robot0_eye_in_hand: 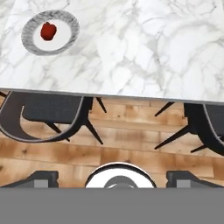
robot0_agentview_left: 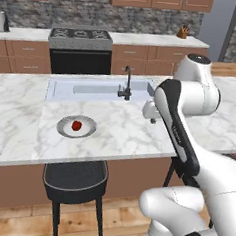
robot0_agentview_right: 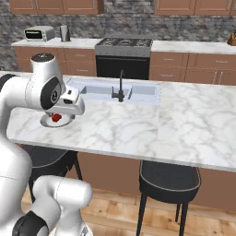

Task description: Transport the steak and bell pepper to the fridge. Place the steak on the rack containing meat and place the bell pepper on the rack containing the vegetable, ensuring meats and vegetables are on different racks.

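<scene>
While I look over the long white marble island counter (robot0_agentview_left: 119, 130), I see much free surface between its front edge and the sunken sink (robot0_agentview_left: 99, 90) with one black faucet (robot0_agentview_left: 126, 85). Under the front edge stand two black stools (robot0_eye_in_hand: 48, 114), with wooden floor open between them. One round grey plate (robot0_agentview_left: 64, 128) lies near the front edge, left of the arm. On it sits one small glossy red bell pepper (robot0_agentview_left: 77, 125). My gripper (robot0_eye_in_hand: 112, 175) is released, holding nothing, hanging above the floor just outside the counter edge.
</scene>
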Robot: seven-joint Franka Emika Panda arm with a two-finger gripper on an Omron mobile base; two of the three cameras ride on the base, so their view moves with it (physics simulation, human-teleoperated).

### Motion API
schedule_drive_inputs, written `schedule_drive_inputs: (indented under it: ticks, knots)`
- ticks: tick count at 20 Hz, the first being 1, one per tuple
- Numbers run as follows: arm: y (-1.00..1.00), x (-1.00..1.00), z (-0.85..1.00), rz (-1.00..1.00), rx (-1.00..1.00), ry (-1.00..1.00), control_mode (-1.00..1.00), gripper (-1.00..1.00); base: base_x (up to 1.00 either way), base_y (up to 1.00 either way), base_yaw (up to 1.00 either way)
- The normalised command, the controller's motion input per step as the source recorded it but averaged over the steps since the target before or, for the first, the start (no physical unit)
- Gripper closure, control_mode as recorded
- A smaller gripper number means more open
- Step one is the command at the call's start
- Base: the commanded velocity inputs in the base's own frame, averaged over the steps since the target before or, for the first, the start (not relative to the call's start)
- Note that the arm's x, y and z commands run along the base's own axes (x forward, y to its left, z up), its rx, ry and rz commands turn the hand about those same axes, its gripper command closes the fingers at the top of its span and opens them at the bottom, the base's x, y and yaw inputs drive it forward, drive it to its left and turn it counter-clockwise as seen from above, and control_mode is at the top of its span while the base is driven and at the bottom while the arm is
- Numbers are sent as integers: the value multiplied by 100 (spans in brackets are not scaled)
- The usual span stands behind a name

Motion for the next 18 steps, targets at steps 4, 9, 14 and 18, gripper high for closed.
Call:
schedule_drive_inputs:
  ticks: [4, 9, 14, 18]
  knots:
    - [100, 4, -13, -2, 0, -1, -100, -100, 0, 0, 0]
    - [85, 75, -42, 0, 13, 5, -100, -100, 0, 0, 0]
    - [90, 83, -27, 0, 5, 5, -100, -100, 0, 0, 0]
    - [58, 56, 0, 0, -1, 0, -100, -100, 0, 0, 0]
